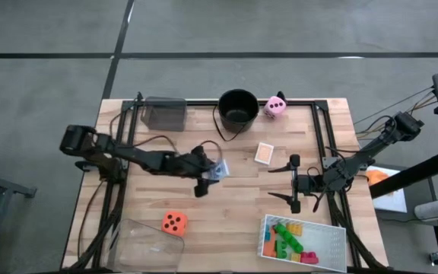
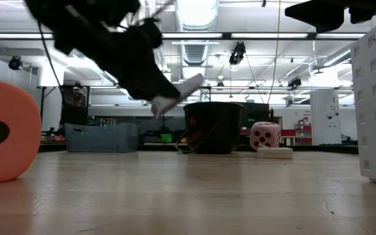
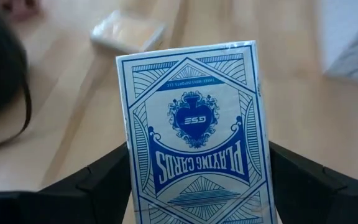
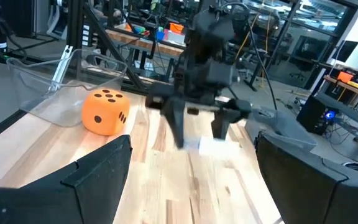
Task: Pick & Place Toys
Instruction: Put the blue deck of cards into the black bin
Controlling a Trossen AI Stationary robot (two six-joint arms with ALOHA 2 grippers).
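I'm working in what looks like a robotics lab or industrial workshop. The butcher-block table (image 1: 226,205) stands on a grey concrete floor (image 1: 280,30) marked with dark lines. Looking level across that table, I see long ceiling strip lights (image 2: 194,13), exposed ducting and hanging cables. Beyond the table's far edge stand workbenches (image 4: 142,37) cluttered with coloured parts, black metal framing (image 4: 73,31), and a computer tower (image 4: 325,115) on the floor.
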